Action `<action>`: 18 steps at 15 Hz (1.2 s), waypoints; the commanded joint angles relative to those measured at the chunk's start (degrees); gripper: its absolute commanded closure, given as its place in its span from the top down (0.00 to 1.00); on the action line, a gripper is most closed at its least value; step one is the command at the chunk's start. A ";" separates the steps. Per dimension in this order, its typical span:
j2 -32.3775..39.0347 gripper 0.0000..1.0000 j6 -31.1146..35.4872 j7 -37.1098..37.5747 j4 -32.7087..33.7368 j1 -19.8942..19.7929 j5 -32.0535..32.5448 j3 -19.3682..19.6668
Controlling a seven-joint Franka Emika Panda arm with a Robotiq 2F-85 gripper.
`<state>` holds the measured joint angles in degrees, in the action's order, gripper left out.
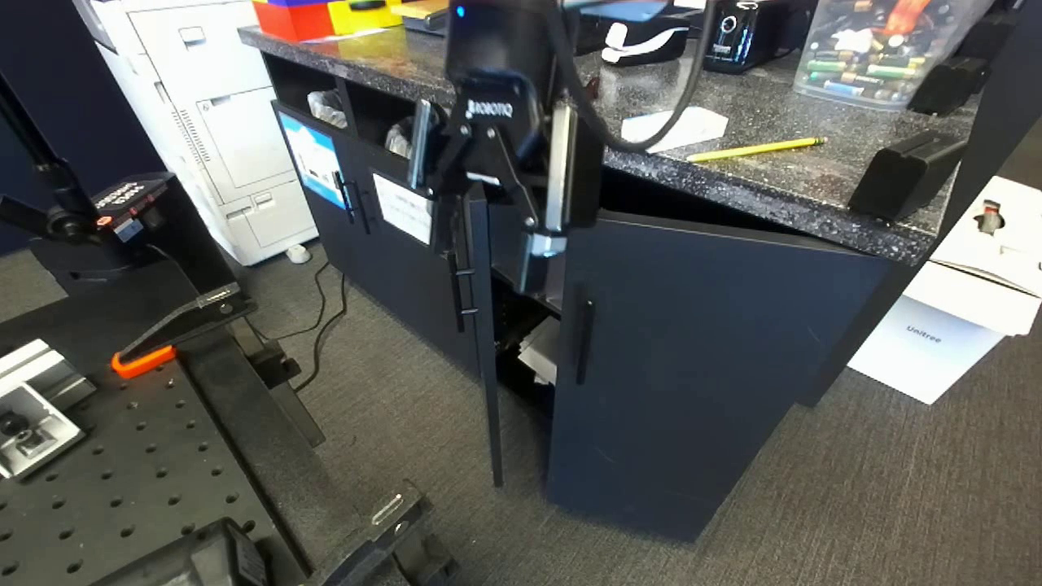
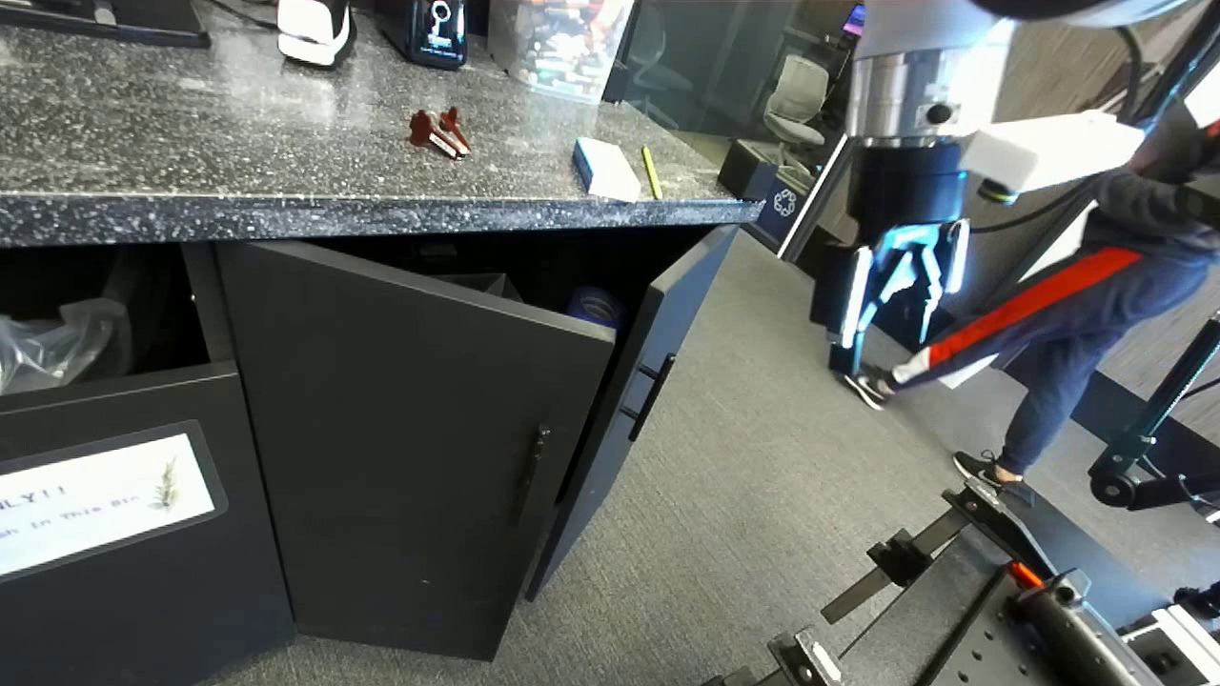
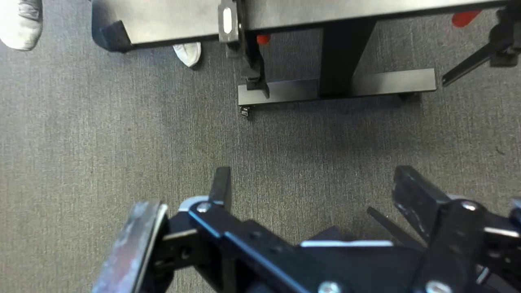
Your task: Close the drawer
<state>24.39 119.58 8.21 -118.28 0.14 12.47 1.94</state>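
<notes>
While the gripper (image 1: 487, 254) hangs with jaws spread wide, holding nothing, the broad navy-black door (image 1: 700, 374) stands ajar at its 4 o'clock in an exterior view; a 2nd door (image 1: 488, 358) stands edge-on at 6 o'clock, and a yellow pencil (image 1: 757, 150) lies at 2 o'clock.

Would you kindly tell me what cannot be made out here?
Cabinet interior, both exterior views: mostly hidden by the navy-black door and neighbouring door.
White sign, both exterior views: wording cut off by the left edge or too small.
Pale shoe, wrist view: partly hidden by the table.
</notes>
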 commanded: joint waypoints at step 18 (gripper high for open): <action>35.66 1.00 19.26 16.90 35.29 4.81 -0.96 10.80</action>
<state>58.02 138.02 22.47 -86.91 3.31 13.20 11.47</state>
